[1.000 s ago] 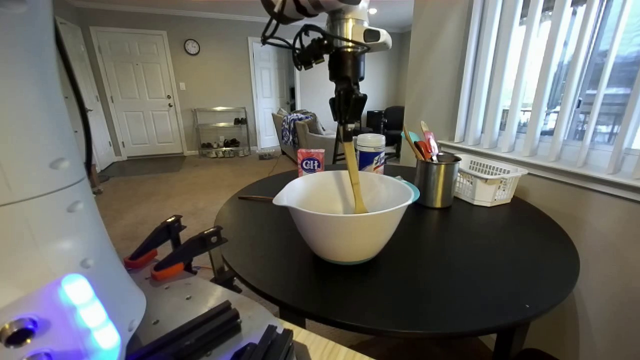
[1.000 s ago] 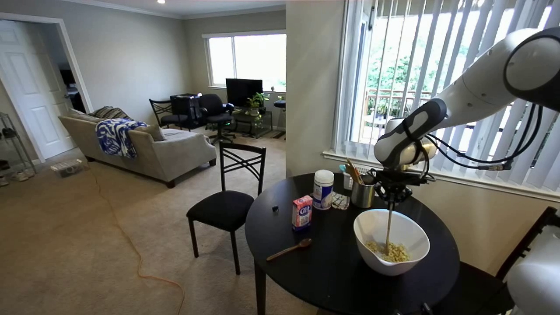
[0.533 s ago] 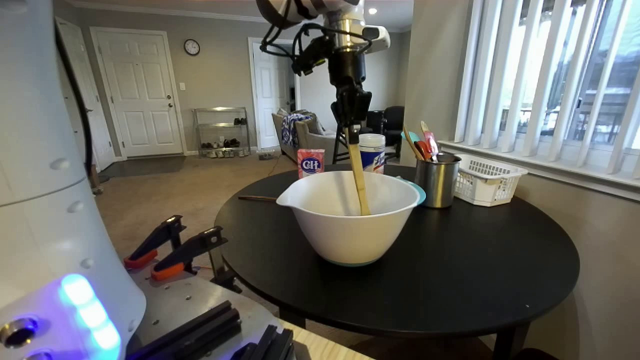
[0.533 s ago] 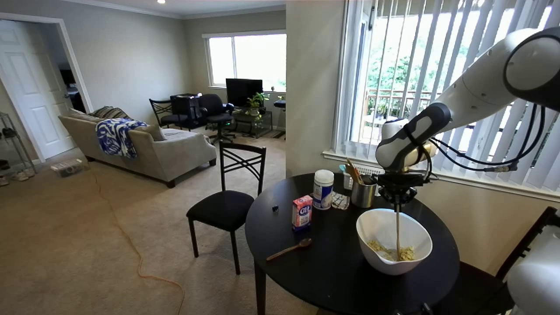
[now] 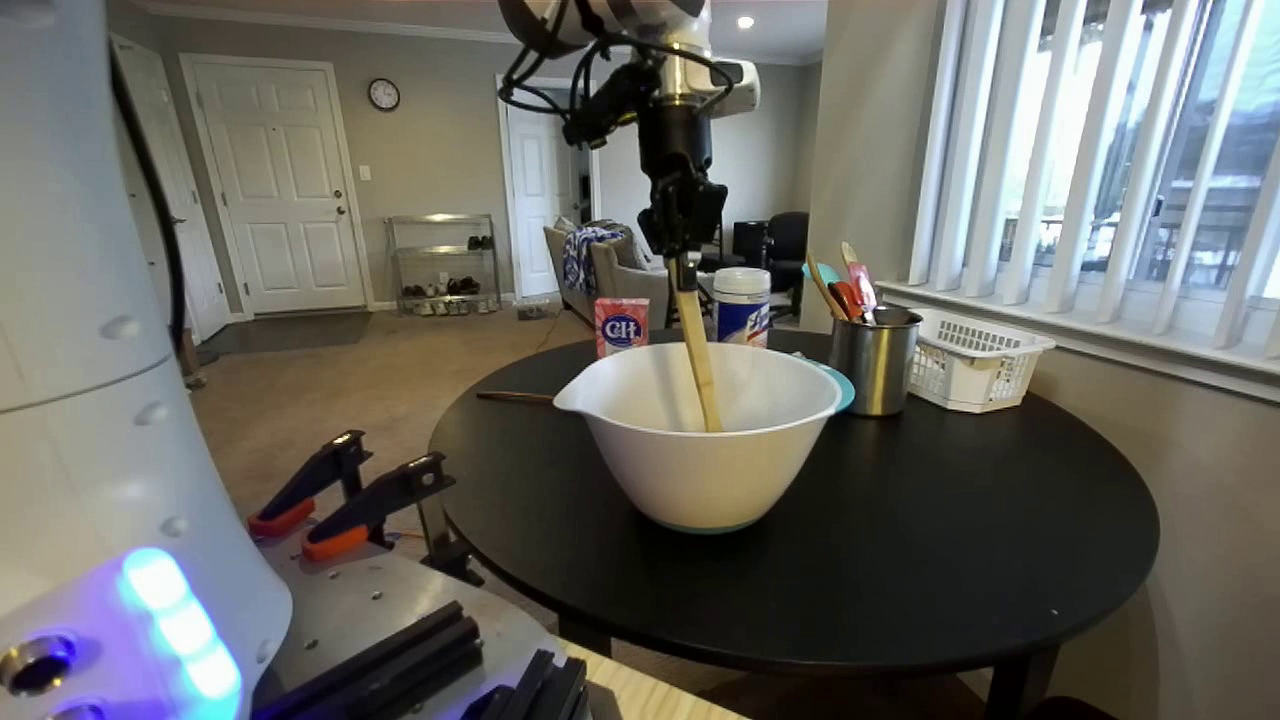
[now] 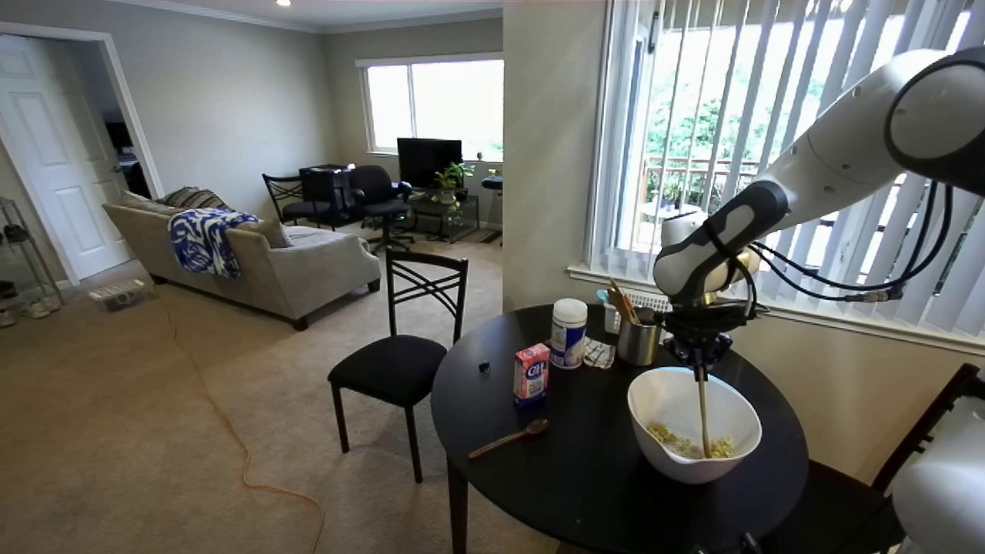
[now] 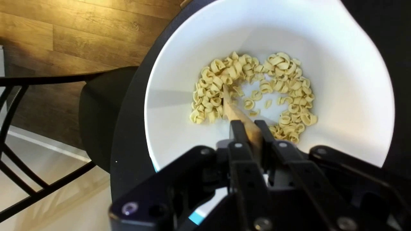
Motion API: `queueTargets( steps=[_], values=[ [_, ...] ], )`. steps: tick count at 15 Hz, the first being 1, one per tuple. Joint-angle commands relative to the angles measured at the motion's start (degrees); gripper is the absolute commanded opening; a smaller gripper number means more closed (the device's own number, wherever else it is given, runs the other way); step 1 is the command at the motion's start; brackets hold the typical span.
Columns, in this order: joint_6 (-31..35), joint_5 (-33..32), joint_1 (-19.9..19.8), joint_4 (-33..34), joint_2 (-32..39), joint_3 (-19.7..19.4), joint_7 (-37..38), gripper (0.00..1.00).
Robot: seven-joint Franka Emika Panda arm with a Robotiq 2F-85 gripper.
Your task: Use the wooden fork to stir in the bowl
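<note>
Inside one bowl [image 5: 700, 482], one utensil [image 5: 699, 360], held by two fingers [image 7: 238, 133]

The fingers [image 6: 699, 372] grip the fork [image 6: 703, 415], which leans slightly in the bowl [image 6: 687, 472], its tip apparently among yellow bits [image 6: 669, 437]. A spoon [image 6: 508, 439] lies on the table [image 6: 589, 469], near a pink box [image 6: 532, 375].

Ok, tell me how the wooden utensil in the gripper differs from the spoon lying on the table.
The wooden utensil is pale; the spoon is dark brown. The wooden utensil stands slightly tilted in the bowl; the spoon lies flat on the table. The gripper holds the wooden utensil; nothing holds the spoon. Both are long and slender.
</note>
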Motion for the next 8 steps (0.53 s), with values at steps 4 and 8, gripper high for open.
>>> queueTargets(
  steps=[4, 8],
  values=[
    [-12.59, 5.13, 0.69, 3.57, 1.02, 1.09, -0.52, 0.03],
    [-16.16, 10.45, 0.42, 5.35, 1.54, 1.5, -1.21, 0.03]
  ],
)
